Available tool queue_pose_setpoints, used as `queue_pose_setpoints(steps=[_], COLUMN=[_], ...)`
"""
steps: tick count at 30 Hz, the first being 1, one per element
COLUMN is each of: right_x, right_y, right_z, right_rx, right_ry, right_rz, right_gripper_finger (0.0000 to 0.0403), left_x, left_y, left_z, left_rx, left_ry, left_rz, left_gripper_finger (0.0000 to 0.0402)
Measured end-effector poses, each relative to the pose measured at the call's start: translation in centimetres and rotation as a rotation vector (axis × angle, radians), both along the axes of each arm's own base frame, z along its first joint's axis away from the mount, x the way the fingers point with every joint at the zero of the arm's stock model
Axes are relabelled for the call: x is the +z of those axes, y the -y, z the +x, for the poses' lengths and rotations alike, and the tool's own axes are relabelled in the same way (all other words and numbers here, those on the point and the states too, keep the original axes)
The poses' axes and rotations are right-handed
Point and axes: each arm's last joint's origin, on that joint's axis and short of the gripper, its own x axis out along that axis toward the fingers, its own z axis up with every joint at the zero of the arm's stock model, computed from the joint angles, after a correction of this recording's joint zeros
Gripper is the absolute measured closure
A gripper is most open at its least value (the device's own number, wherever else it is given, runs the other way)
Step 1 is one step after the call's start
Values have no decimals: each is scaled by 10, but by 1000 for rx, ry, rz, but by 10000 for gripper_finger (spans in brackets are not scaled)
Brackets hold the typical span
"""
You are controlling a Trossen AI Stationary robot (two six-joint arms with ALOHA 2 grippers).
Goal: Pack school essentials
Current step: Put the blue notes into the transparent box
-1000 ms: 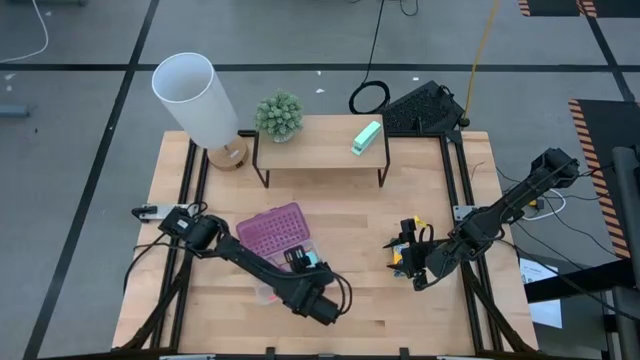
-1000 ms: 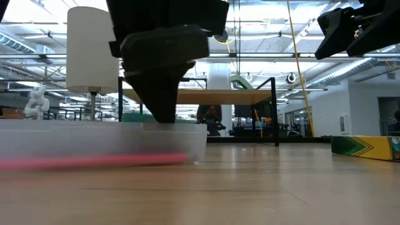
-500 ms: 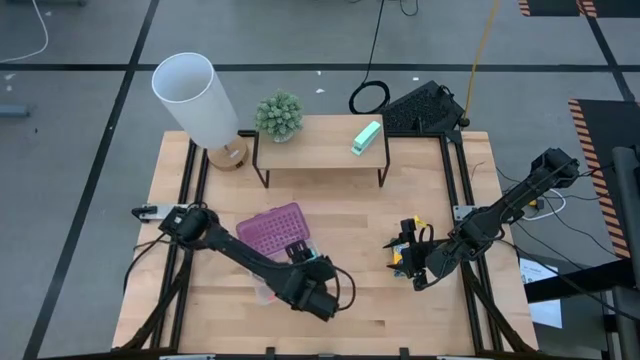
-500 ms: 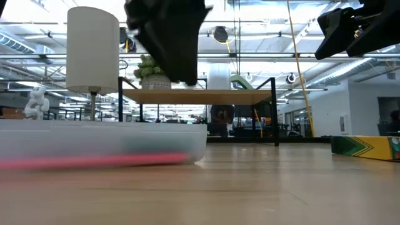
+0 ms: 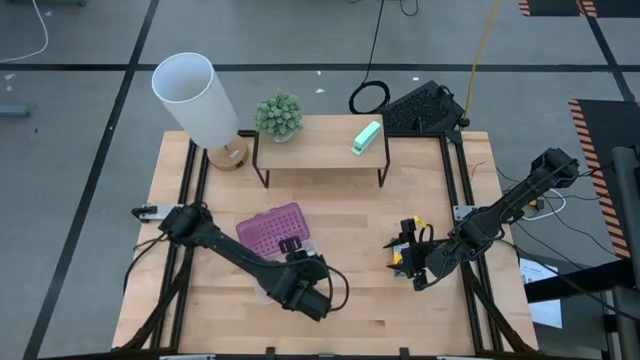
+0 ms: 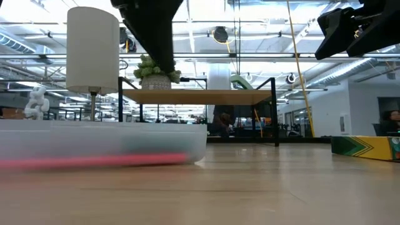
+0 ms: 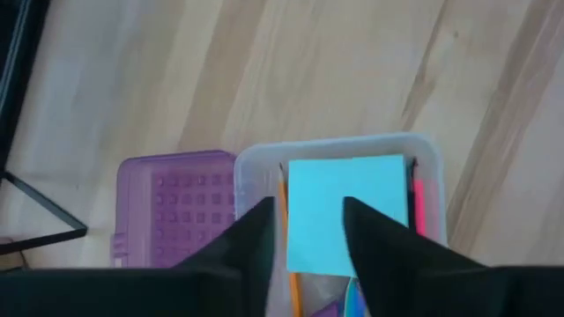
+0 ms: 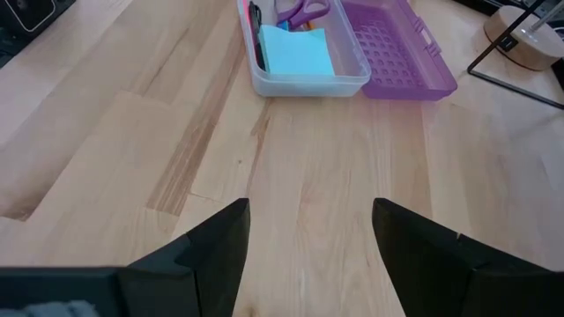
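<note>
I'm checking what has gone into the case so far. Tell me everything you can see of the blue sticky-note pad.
The blue sticky-note pad is a plain light-blue square, paper by its look, lying flat on top of the other things inside the clear case. An orange pencil runs along one edge, a pink pencil and a black pen along the other; purple scissor handles show past it. The open left claw hangs above, not touching.

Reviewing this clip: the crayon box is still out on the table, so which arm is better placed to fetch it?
Probably the right. Its open, empty hand hovers right over the crayon box, while the left hand, also open, hangs above the clear case across the table.
</note>
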Motion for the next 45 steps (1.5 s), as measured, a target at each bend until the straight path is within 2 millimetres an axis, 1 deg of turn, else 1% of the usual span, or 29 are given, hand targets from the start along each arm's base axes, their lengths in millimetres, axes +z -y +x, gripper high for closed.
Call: queue_pose_setpoints(steps=[4,6,9,11,15,17,19,22,25,27,32,35,39,45], right_x=[0,0,0,0,-1,-1,-1,-1,-1,0,-1,-1,-1,-2], right_y=[0,0,0,0,0,0,0,0,0,0,0,0,0,1], right_z=[0,0,0,0,-1,0,0,0,0,0,0,0,0,-1], right_rx=[2,3,3,1,-12,-12,-12,-12,-13,-13,-15,-15,-15,-15], right_ry=[-1,-1,-1,-2,-10,-7,-7,-7,-7,-6,-7,-6,-6,-21], right_rz=[2,2,2,5,17,19,19,18,19,20,20,19,17,6], right_gripper_finger=[170,170,170,170,170,170,170,170,170,170,170,170,170,170], left_x=[-6,-10,-11,-10,-10,-13,-20,-34,-51,-61,-71,-73,-73,-63], left_y=[7,9,10,12,14,10,4,-3,-12,-20,-33,-38,-38,-38], left_z=[-7,-11,-16,-20,-36,-44,-51,-55,-56,-58,-59,-59,-59,-62], left_rx=[-14,-8,-1,-7,-24,-13,-10,-48,-74,-55,-15,-5,-14,-20], left_ry=[-23,-29,-2,41,117,138,156,206,211,193,177,170,164,189], left_rz=[22,27,10,-8,-62,-96,-123,-184,-238,-234,-220,-222,-219,-210], left_gripper_finger=[325,351,385,397,391,393,398,397,399,399,398,399,398,398])
